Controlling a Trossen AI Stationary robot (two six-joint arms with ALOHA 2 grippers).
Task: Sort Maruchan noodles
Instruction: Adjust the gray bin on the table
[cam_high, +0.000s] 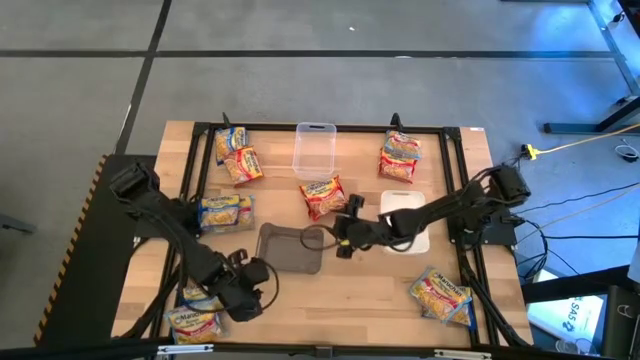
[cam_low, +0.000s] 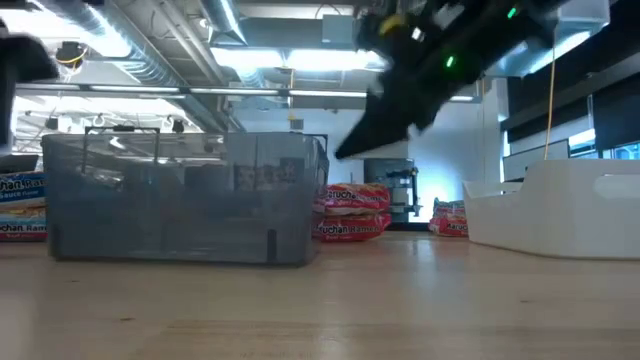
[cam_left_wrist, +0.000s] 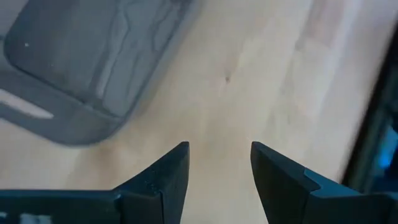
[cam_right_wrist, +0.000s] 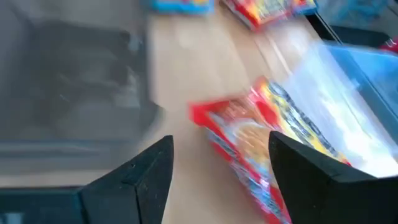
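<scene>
Several Maruchan noodle packets lie flat on the wooden table: two at the far left (cam_high: 236, 155), two at the left (cam_high: 225, 212), a red one in the middle (cam_high: 323, 195), some at the far right (cam_high: 400, 156), near right (cam_high: 441, 296) and near left (cam_high: 196, 320). My right gripper (cam_high: 341, 236) is open and hovers just near of the red packet (cam_right_wrist: 249, 134), which lies ahead of its fingers. My left gripper (cam_high: 262, 276) is open over bare wood (cam_left_wrist: 219, 146), beside the grey container (cam_left_wrist: 87, 56).
A grey container (cam_high: 290, 247) stands mid-table between the two grippers. A clear container (cam_high: 314, 148) sits at the far middle and a white one (cam_high: 405, 222) under my right arm. A black frame (cam_high: 455, 180) borders the table. Bare wood lies along the near middle (cam_high: 350, 300).
</scene>
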